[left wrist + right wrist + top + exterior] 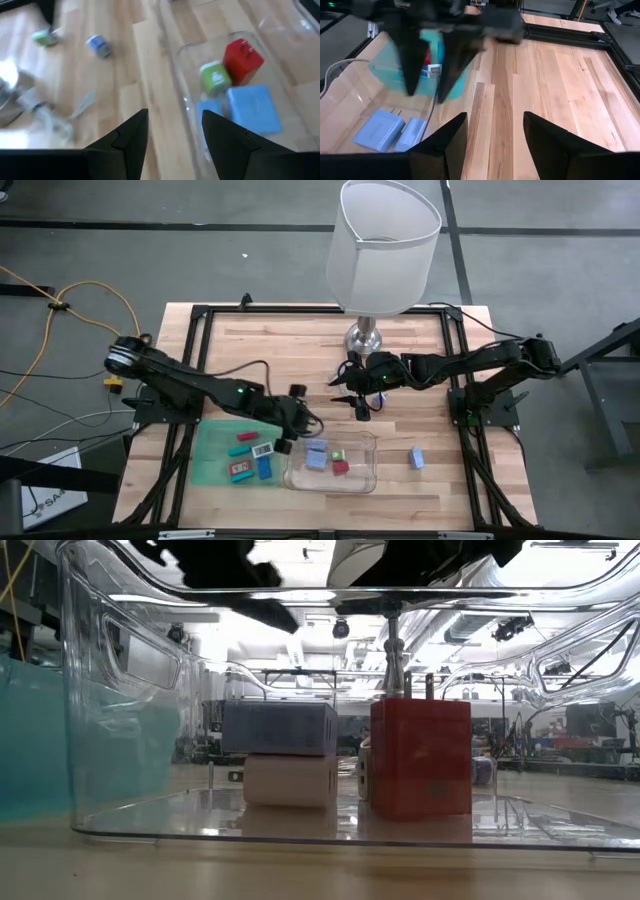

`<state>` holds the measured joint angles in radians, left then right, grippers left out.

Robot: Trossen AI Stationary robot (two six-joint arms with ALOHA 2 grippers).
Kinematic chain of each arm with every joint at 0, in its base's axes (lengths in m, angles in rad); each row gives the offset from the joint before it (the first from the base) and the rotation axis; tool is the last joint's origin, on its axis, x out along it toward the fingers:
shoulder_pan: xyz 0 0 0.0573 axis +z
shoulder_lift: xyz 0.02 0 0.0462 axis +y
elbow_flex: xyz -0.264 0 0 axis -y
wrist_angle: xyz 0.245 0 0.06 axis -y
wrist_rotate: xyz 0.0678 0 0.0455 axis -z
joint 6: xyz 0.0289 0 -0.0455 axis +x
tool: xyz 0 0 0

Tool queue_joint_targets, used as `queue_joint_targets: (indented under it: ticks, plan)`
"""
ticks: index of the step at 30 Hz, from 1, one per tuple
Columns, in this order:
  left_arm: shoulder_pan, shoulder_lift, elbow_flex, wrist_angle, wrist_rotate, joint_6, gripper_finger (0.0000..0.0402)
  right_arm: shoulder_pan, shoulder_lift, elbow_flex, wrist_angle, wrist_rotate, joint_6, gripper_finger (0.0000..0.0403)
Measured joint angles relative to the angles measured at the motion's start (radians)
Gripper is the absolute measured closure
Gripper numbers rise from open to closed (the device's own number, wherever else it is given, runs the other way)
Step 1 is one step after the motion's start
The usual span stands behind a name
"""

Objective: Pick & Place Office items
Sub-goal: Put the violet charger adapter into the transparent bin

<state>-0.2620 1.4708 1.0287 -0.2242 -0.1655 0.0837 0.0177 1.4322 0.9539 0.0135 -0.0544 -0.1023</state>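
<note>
A clear tray (352, 477) holds blue blocks (252, 107), a green piece (216, 77) and a red plug block (242, 60); the low view shows the red block (420, 770) beside a bluish block (280, 728) stacked on a white one (290, 780). More pieces lie in the green bin (212, 460): teal (246, 437), white (262, 449), red (240, 471) and blue (265, 467). One blue piece (415, 457) rests on the table right of the tray. My left gripper (172, 135) hovers open and empty over the tray's left edge. My right gripper (495, 135) is open and empty above the table's middle.
A big white-shaded lamp (385, 240) stands on a silver base (365, 338) at the table's far middle, close to my right arm. Small green (45, 37) and blue (98, 45) pieces lie on the wood beyond the tray. A black frame (200, 315) borders the table.
</note>
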Motion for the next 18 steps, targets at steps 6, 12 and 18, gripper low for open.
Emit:
queue_joint_targets:
  ticks: [6, 12, 18]
  plan:
    - [0.062, -0.141, -0.114, 0.014, -0.006, -0.011, 0.0224, 0.0, 0.0, 0.0, 0.001, 0.0, 0.0, 0.0223]
    - [0.161, -0.271, -0.255, 0.12, 0.086, -0.014, 0.0224, 0.0, 0.0, 0.0, 0.003, 0.0, 0.0, 0.0223]
    - [0.213, -0.393, -0.383, 0.23, 0.12, -0.008, 0.0224, 0.0, 0.0, 0.0, 0.002, 0.0, 0.0, 0.0223]
